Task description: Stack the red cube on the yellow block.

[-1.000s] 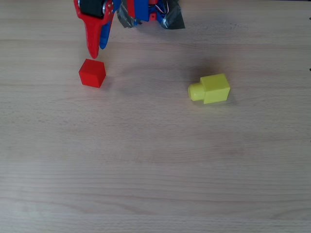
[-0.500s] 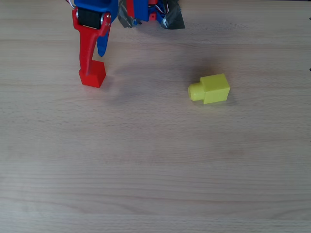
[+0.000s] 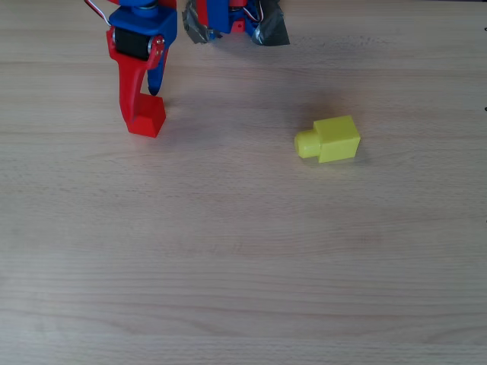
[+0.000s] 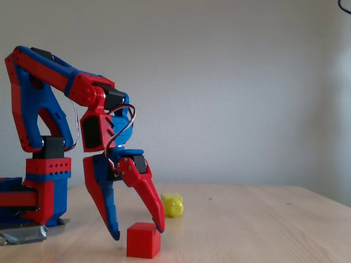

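Two fingers of my claw [image 4: 137, 233] stood spread wide around the cube [image 4: 143, 240], gripping nothing; overhead, the cube [image 3: 146, 117] sat on the bench [image 3: 243, 251], block [image 3: 329, 140] well apart at 3 o'clock.

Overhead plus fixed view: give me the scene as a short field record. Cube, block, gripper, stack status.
red cube: on the wooden table, left of the yellow block in the overhead view
yellow block: lying on its side, round stud pointing left in the overhead view, apart from the cube
gripper: open, fingertips low beside the cube, red finger at its top edge
contact: cannot tell whether the fingers touch the cube
stack status: not yet done, cube on the table
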`<state>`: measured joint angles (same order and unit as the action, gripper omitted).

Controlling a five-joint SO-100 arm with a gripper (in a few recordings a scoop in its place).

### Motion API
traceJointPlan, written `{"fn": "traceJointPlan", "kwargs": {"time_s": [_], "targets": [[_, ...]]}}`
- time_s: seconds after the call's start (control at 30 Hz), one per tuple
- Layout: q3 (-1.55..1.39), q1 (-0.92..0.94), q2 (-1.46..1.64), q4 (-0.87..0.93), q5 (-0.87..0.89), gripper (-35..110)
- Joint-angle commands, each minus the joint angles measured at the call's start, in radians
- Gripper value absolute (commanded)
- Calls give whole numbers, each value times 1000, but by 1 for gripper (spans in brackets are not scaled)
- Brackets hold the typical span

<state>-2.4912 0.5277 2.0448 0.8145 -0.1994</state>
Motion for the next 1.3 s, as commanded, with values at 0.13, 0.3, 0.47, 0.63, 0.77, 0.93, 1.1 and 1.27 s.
{"fn": "traceJointPlan", "kwargs": {"time_s": [0.13,0.3,0.47,0.63,0.77,0.93,1.1,1.27], "targets": [[-20,21,58,-28,15,14],[34,-52,144,12,83,10],[133,-236,227,86,166,10],[236,-482,253,153,235,10],[302,-673,247,192,268,9],[339,-877,212,206,275,9],[336,-982,115,173,288,9],[327,-991,18,101,293,9]]}}
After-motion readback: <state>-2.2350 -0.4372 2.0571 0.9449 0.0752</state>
